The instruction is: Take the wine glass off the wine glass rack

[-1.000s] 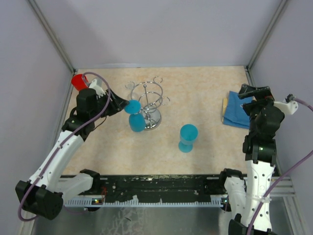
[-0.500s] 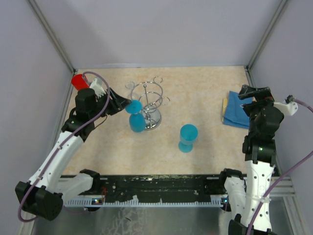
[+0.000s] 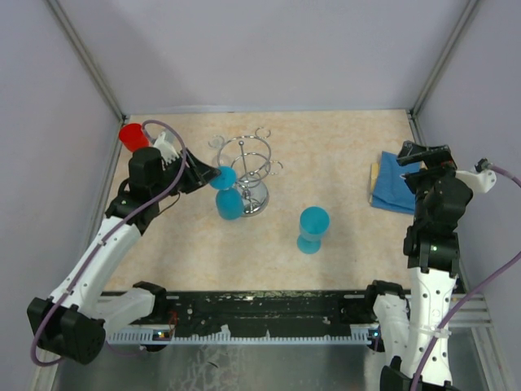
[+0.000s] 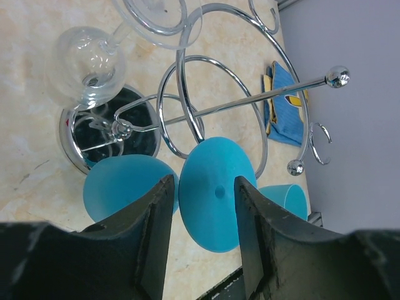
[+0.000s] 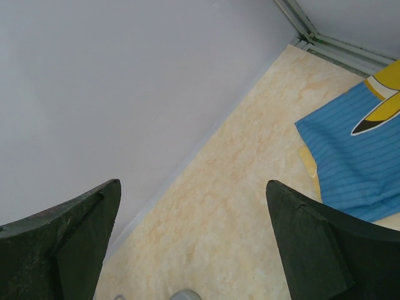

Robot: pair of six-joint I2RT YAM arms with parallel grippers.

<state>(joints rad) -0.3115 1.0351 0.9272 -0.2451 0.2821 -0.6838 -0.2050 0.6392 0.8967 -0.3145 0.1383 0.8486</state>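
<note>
The chrome wine glass rack stands at the table's middle left; its post and rings fill the left wrist view. A blue wine glass hangs upside down from it, round foot up and bowl below. My left gripper is open, its fingers flanking the foot's near edge without touching. A clear wine glass also hangs on the rack. My right gripper is open and empty at the far right.
A second blue wine glass stands on the table right of the rack, also in the left wrist view. A red cup sits at the back left corner. A blue cloth lies by the right wall.
My left gripper has edged right, closer to the blue glass's foot. The right arm has not moved.
</note>
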